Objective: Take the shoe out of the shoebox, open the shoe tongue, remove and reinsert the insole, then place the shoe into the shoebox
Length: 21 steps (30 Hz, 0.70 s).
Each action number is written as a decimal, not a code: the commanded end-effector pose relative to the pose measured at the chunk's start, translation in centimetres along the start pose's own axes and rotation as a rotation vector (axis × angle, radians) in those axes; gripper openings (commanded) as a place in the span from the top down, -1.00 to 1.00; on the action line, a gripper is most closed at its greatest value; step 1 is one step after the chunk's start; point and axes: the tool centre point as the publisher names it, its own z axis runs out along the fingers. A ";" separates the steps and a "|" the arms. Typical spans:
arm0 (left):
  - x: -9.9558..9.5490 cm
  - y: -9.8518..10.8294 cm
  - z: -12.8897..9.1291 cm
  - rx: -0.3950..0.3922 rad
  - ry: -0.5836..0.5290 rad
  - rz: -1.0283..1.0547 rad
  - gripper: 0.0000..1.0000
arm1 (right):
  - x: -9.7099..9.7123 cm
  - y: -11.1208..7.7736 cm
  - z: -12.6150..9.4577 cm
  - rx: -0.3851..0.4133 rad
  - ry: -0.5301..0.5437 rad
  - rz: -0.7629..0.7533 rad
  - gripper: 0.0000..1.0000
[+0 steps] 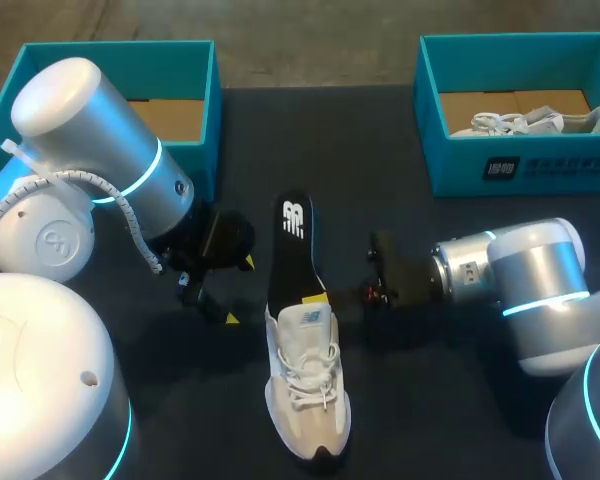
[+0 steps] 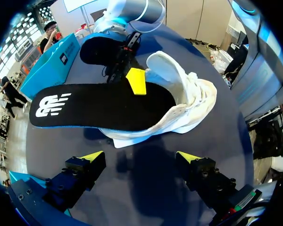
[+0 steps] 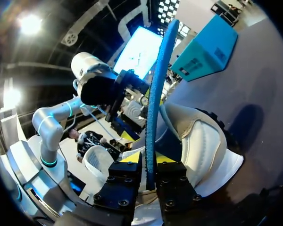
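Dark table, and at its middle lies the white shoe, toe toward the near edge. The black insole sticks halfway out of the shoe's opening (its blue underside shows in the right wrist view), and the right gripper pinches it from both sides. The left gripper hangs just beside the shoe, fingers spread wide, holding nothing. At the back stand two teal boxes: the left box, and the right box with a second shoe inside.
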 end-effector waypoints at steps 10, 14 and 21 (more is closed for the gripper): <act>0.1 0.0 0.0 -0.003 -0.001 0.000 -1.00 | 0.0 1.3 0.6 0.014 0.000 -0.033 0.45; 0.1 0.0 0.0 -0.003 -0.001 0.000 -1.00 | -0.1 1.7 0.8 0.024 -0.001 -0.040 0.51; 0.1 0.0 0.0 -0.003 -0.001 0.000 -1.00 | 0.2 1.8 0.9 0.031 -0.016 -0.050 0.55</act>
